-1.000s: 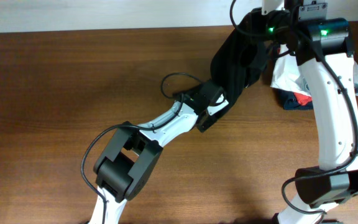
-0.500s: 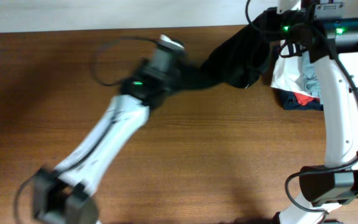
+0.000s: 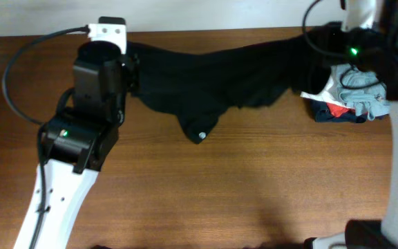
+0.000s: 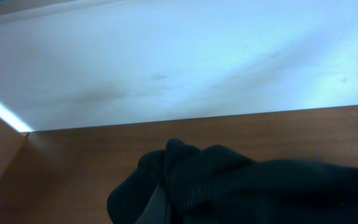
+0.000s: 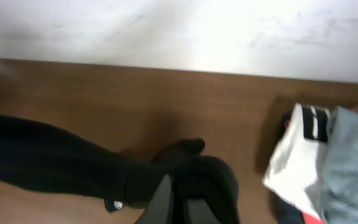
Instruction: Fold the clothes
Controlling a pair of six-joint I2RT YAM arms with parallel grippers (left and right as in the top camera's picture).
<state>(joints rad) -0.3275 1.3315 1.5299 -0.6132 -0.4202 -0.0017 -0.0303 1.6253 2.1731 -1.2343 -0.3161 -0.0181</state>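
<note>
Cloth: black top (image 3: 206,76) strung out L to R across far side of table (image 3: 254,194), pulled into one long band.
L gripper (image 3: 131,68): at far-left end of the band, clamped tight on a wad of black fabric. Wrist cam shows the cloth bunched over the jaws, nearly hiding them.
R gripper (image 5: 180,193): at far-right end, pinched closed on the other bunch. Fabric wraps over the fingers (image 5: 165,198) in its wrist view.
Span: upper edge runs near-straight btwn the two grips, close to the table's back edge by the pale wall (image 3: 206,14).
Sag: mid section droops toward the near side in a point, a bit left of centre.
Logo: small white round dot (image 3: 201,136) right at the tip of that droop.
Height: can't tell from above whether the band rests on the wood or hangs just off it.
Pile: other garments heaped at far right, just beside the top's R end. Grey-blue piece (image 3: 361,93) on top, white piece (image 3: 321,88) at the left, red (image 3: 336,108) and navy (image 3: 332,117) showing at the near edge.
Contact: the top's R end looks to overlap the pile's left edge. Touching or not, can't say.
</note>
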